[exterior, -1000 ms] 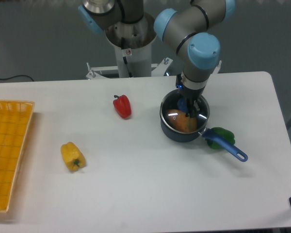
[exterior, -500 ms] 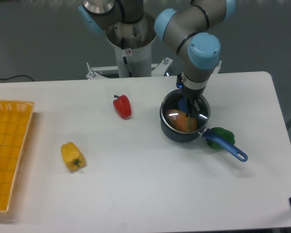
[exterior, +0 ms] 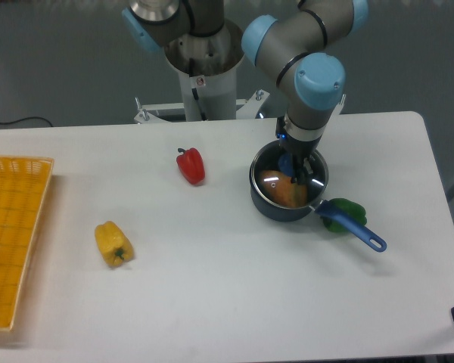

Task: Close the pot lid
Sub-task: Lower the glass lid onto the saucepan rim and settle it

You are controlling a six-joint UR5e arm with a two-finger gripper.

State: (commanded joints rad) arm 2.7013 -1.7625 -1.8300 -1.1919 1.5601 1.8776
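The dark pot stands right of the table's middle, its blue handle pointing to the front right. The glass lid lies over the pot's mouth, about level with the rim, and glints with reflections. An orange object shows through it inside the pot. My gripper reaches straight down over the pot, its fingers closed around the lid's small blue knob. I cannot tell whether the lid rests fully on the rim.
A green pepper lies against the pot handle's far side. A red pepper lies left of the pot, a yellow pepper further front left. A yellow basket sits at the left edge.
The arm has stayed in place. The pot and the peppers have not moved.
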